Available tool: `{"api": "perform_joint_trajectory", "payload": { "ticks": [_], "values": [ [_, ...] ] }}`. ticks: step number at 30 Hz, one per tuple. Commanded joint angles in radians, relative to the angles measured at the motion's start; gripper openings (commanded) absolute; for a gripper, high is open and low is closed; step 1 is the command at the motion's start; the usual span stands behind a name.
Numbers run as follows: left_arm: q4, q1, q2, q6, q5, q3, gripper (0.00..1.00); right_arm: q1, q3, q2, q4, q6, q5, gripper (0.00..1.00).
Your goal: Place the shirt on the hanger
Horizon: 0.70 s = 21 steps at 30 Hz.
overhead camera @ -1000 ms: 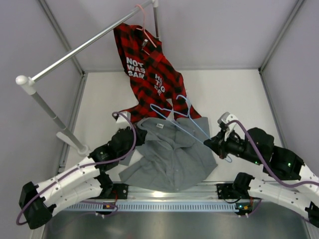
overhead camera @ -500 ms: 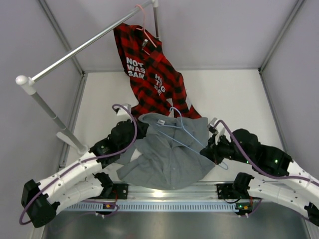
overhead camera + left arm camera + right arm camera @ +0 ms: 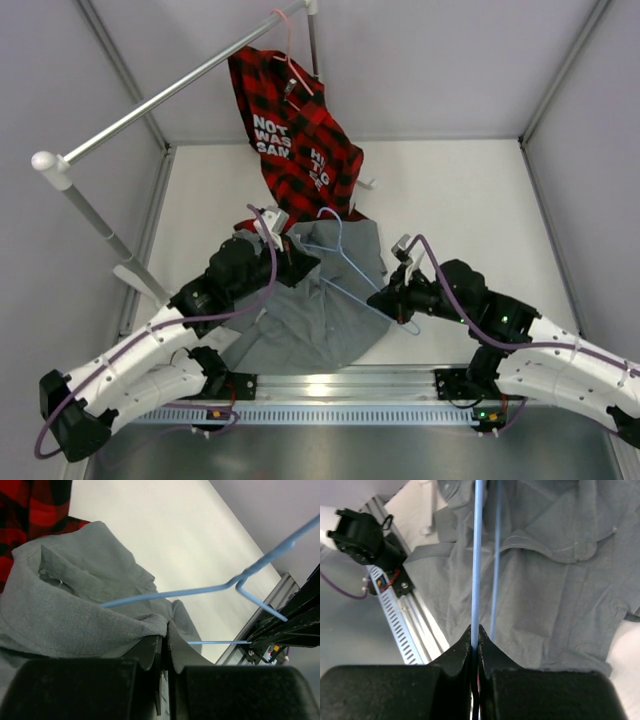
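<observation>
Grey cloth and pale-blue wire meet at the front of the table [image 3: 470, 190], where the shirt [image 3: 318, 318] lies crumpled between the two arms with its collar toward the back. The left gripper [image 3: 164, 640] is pressed together on a fold of fabric just below the collar, lifting it off the surface. The right gripper [image 3: 475, 636] pinches one thin bar of the hanger [image 3: 343, 268], whose frame slants across the shirt's upper half with its hook up by the collar. Behind, a red plaid shirt [image 3: 300, 140] hangs from a rail [image 3: 170, 90].

From the left wrist camera one arm of the hanger seems to pass under the raised fold, though whether it is truly inside the neck opening is hard to tell.

The step in hand looks like threading the hanger into the shirt. Doing it well would mean holding the fold high so the opening gapes, then sliding the hanger in along its own line, slowly. A wire that thin could swivel in the grip, and its tip could catch on the button strip.
</observation>
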Motion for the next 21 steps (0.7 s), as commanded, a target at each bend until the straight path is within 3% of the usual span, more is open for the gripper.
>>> {"api": "perform_joint_trajectory", "payload": {
  "ticks": [1, 7, 10, 16, 21],
  "values": [
    [-0.117, -0.002, 0.037, 0.099, 0.099, 0.171, 0.0, -0.003, -0.002, -0.028, 0.219, 0.011, -0.12, 0.0],
    [-0.422, -0.002, 0.001, 0.142, -0.17, 0.363, 0.0, -0.005, 0.032, -0.11, 0.049, -0.01, -0.078, 0.0],
    [-0.54, -0.002, -0.003, 0.16, -0.282, 0.444, 0.0, -0.003, 0.022, -0.146, 0.004, -0.016, -0.149, 0.0],
    [-0.576, -0.002, -0.028, 0.264, -0.217, 0.516, 0.0, -0.005, -0.036, -0.191, 0.117, -0.045, -0.392, 0.0],
    [-0.603, -0.002, -0.062, 0.327, -0.123, 0.559, 0.0, -0.005, -0.03, -0.217, 0.134, -0.047, -0.456, 0.0]
  ]
}}
